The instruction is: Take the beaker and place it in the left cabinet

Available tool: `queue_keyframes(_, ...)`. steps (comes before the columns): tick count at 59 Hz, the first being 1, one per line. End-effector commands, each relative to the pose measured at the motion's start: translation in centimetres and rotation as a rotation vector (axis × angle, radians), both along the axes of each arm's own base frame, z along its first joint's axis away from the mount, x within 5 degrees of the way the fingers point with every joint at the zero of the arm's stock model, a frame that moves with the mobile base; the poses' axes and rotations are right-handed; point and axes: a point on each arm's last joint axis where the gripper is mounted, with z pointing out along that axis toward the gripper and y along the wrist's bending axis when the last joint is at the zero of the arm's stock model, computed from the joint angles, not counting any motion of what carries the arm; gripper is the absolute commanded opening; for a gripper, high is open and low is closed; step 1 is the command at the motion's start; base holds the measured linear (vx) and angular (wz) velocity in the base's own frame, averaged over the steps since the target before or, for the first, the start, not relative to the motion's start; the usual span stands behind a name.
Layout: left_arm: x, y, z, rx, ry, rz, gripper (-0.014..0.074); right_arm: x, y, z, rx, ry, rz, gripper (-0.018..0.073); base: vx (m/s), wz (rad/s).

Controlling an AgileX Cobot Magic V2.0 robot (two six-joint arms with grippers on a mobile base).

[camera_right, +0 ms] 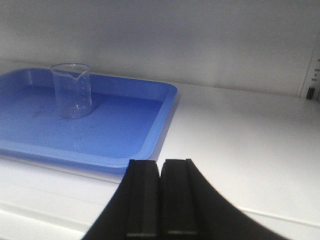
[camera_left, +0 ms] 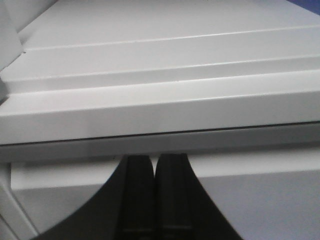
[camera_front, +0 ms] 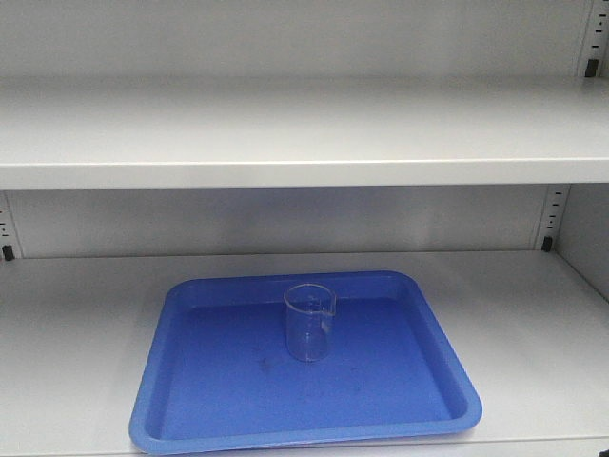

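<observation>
Only a tiny tip of the right pincer shows in the front view. There one beaker (camera_front: pixel 309 322) stands upright on one blue tray (camera_front: pixel 171 400), slightly behind the tray's middle, its spout turned to the right. The tray lies on the lower shelf (camera_front: pixel 533 324) of the left cabinet (camera_front: pixel 304 43), and a second shelf (camera_front: pixel 304 133) runs above it. Slotted rails (camera_front: pixel 550 217) stand at the back corners, each with a small dark clip.

In the left wrist view the left gripper (camera_left: pixel 155 172) has its two dark fingers pressed together, holding nothing. It sits below the front edge of a pale grey shelf, whose stepped lip (camera_left: pixel 160 117) fills the picture. A sliver of blue shows at the top right corner. The beaker cannot be seen here.

In the right wrist view the right gripper (camera_right: pixel 160 175) is likewise pressed closed and holds nothing. It hangs over the bare shelf surface just right of the tray's near corner. The beaker (camera_right: pixel 73 90) stands well apart to the upper left, inside the tray (camera_right: pixel 150 145), nothing between. One rail clip (camera_right: pixel 311 93) shows at the far right.
</observation>
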Motion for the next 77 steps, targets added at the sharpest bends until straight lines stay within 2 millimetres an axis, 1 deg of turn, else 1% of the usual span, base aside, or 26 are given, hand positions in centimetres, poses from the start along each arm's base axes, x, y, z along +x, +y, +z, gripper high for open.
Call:
queue_keyframes(1, 0.1, -0.1, 1.2, -0.004, -0.099, -0.018, 0.0004, 0.1, -0.1, 1.1, 0.125, -0.004, -0.022, -0.0002, 0.00, 0.00)
queue_keyframes(6, 0.1, -0.1, 1.2, -0.004, -0.099, -0.018, 0.0004, 0.2, -0.6, 0.7, 0.163, 0.051, -0.079, -0.0002, 0.00, 0.00)
queue_keyframes(12, 0.1, -0.1, 1.2, -0.004, -0.099, -0.018, 0.0004, 0.1, -1.1, 0.3, 0.154, 0.093, -0.129, -0.0002, 0.00, 0.00)
queue_keyframes(21, 0.1, -0.1, 1.2, -0.004, -0.099, -0.018, 0.0004, -0.8, -2.1, 0.6, 0.068, 0.003, -0.199, -0.0002, 0.00, 0.00)
queue_keyframes(24, 0.1, -0.1, 1.2, -0.004, -0.099, -0.018, 0.0004, -1.3, -2.5, 0.3, 0.062, -0.035, -0.231, -0.0002, 0.00, 0.00)
queue_keyframes(26, 0.1, -0.1, 1.2, -0.004, -0.099, -0.018, 0.0004, -1.7, -2.7, -0.1, 0.064, -0.056, -0.248, -0.0001, 0.00, 0.00)
queue_keyframes(31, 0.1, -0.1, 1.2, -0.004, -0.099, -0.018, 0.0004, -2.6, -2.9, -1.8, 0.067, -0.102, -0.274, -0.0001, 0.00, 0.00)
queue_keyframes(37, 0.1, -0.1, 1.2, -0.004, -0.099, -0.018, 0.0004, -3.7, -2.8, -4.6, 0.069, -0.155, -0.260, -0.0001, 0.00, 0.00)
queue_keyframes(42, 0.1, -0.1, 1.2, -0.004, -0.099, -0.018, 0.0004, -4.1, -2.8, -6.1, 0.092, -0.185, -0.253, -0.0001, 0.00, 0.00)
queue_keyframes(46, 0.1, -0.1, 1.2, -0.004, -0.099, -0.018, 0.0004, -4.4, -2.9, -6.2, 0.088, -0.161, -0.266, -0.0001, 0.00, 0.00)
queue_keyframes(70, 0.1, -0.1, 1.2, -0.004, -0.099, -0.018, 0.0004, -5.0, -3.0, -5.9, 0.076, -0.233, -0.266, -0.0001, 0.00, 0.00)
queue_keyframes(77, 0.1, -0.1, 1.2, -0.004, -0.099, -0.018, 0.0004, -5.0, -2.9, -5.9, 0.064, -0.230, -0.266, -0.0001, 0.00, 0.00)
